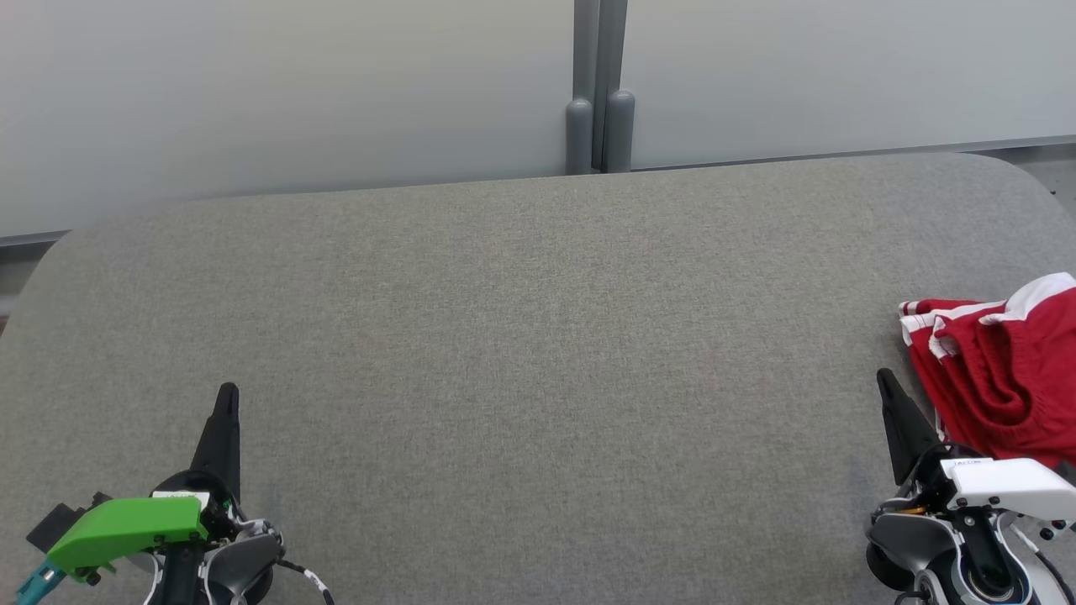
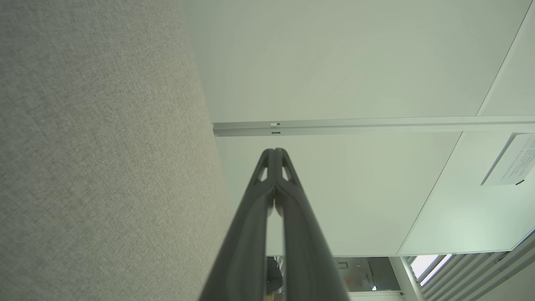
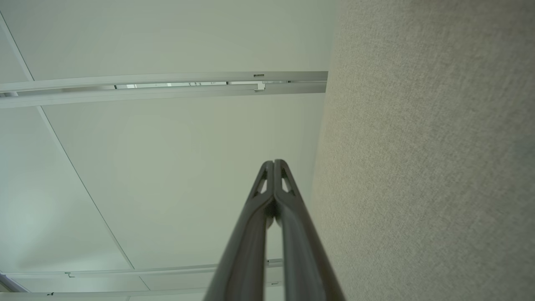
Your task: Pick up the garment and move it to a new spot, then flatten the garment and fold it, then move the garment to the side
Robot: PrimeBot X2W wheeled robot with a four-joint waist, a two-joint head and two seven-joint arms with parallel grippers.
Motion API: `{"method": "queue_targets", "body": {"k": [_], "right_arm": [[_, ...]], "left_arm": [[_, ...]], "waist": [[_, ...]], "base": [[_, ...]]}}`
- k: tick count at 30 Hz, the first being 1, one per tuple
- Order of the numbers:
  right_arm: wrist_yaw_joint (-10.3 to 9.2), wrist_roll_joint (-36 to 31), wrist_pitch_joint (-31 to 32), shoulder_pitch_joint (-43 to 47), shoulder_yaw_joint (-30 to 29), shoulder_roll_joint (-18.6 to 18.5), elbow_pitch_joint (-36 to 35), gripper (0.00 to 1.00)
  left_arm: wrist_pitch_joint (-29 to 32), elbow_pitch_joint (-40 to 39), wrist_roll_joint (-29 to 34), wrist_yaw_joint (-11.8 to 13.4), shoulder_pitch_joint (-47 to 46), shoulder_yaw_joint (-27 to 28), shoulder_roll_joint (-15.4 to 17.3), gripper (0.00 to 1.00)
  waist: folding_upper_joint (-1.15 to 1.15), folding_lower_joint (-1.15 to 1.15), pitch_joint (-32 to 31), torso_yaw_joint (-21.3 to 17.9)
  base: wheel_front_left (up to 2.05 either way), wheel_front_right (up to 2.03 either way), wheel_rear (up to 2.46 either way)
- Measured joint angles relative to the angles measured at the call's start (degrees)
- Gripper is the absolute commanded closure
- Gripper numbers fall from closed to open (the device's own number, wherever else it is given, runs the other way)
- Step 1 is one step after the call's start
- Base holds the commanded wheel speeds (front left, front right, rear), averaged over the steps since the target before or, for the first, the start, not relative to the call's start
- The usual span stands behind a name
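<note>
- Left claw (image 1: 227, 393): fingers pressed together, nothing pinched, low over the near left of the table (image 1: 521, 336); tips seen meeting in the left wrist view too.
- Right claw (image 1: 884, 378): likewise pressed together and empty, at the near right, just beside the garment (image 1: 1000, 370); touching or not, cannot tell.
- Garment: red with white trim, lying in soft layers at the far right edge of the table, partly cut off by the edge of the head view.
- Step in hand: not settled by this scene. Fits a loose heap waiting to be picked up and carried to a new spot. Fits equally a folded piece already set to the side, with both arms back at rest. Too little cloth in view to judge the neatness of any fold.
- Next move: none to name safely, since a pick-up suits only the first reading. Any grasp at all: impossible without spreading the fingers beforehand.
</note>
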Motion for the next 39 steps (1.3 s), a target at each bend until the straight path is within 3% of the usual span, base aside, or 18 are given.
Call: {"method": "queue_targets", "body": {"k": [39], "right_arm": [[0.0, -0.12, 0.1, -0.02, -0.31, 0.24, 0.01, 1.0]], "left_arm": [[0.18, 0.0, 0.18, 0.0, -0.02, 0.16, -0.1, 1.0]], "waist": [[0.0, 0.0, 0.0, 0.0]], "base": [[0.0, 0.0, 0.0]]}}
